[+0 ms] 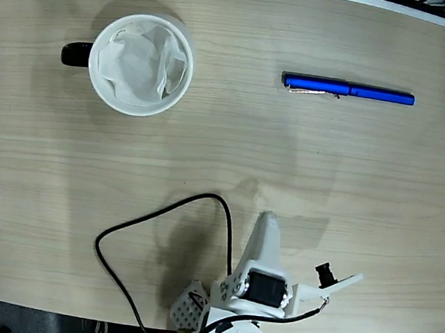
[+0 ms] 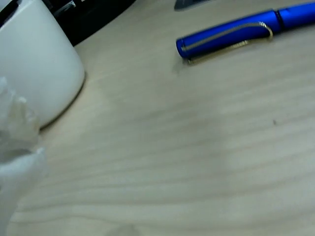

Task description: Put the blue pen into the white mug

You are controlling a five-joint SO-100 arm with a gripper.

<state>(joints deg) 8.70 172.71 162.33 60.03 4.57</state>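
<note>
I'm seeing the glossy pen (image 1: 348,89) lying on woodgrain, well apart from the paper-lined mug (image 1: 141,64). I'm reading no writing. Gripper (image 1: 267,231) is hovering; I can't tell its opening

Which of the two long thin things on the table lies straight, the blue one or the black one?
The blue pen lies straight, near the table's far edge in the fixed view. The black cable curves in a loop beside the arm, near the front edge.
</note>
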